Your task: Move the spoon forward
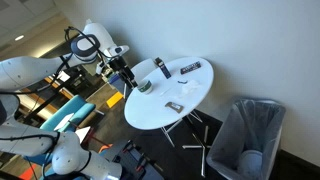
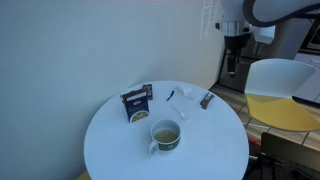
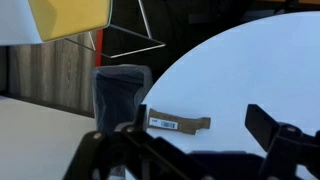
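Note:
A small pale spoon (image 2: 183,93) lies on the round white table (image 2: 120,150), between a blue packet (image 2: 137,102) and a brown wrapper (image 2: 206,99). It is too small to make out in the exterior view where the table (image 1: 190,95) is seen from farther off. It does not show in the wrist view. My gripper (image 2: 235,48) hangs above and beyond the table's edge, apart from everything, and also shows in an exterior view (image 1: 128,75). In the wrist view its fingers (image 3: 197,130) are spread open and empty, with the brown wrapper (image 3: 165,121) on the table below.
A mug (image 2: 165,135) stands near the table's front, also seen in an exterior view (image 1: 145,86). A grey bin (image 1: 248,135) stands on the floor by the table. A yellow chair (image 2: 280,95) is next to the table. The metal chair legs (image 3: 130,40) show in the wrist view.

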`<state>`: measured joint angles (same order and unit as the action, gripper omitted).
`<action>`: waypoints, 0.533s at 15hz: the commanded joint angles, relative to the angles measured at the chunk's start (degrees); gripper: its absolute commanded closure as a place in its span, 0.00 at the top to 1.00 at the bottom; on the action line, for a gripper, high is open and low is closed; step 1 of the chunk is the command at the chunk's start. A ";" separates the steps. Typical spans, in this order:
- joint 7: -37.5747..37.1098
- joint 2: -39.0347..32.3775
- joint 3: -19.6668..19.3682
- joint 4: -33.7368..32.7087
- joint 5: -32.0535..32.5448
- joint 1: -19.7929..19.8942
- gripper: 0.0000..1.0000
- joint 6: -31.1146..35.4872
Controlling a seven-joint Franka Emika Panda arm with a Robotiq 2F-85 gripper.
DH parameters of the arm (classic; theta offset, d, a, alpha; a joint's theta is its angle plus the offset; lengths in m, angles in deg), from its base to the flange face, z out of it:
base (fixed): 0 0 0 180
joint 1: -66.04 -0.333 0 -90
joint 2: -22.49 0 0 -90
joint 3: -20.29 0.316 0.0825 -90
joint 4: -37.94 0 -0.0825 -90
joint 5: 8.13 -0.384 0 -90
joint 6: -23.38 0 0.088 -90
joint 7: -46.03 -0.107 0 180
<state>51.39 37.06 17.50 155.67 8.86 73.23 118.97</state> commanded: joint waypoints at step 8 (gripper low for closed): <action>-1.76 -0.80 -1.24 -0.26 -2.20 -1.12 1.00 3.65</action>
<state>51.33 37.03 17.38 155.66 8.68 73.06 119.13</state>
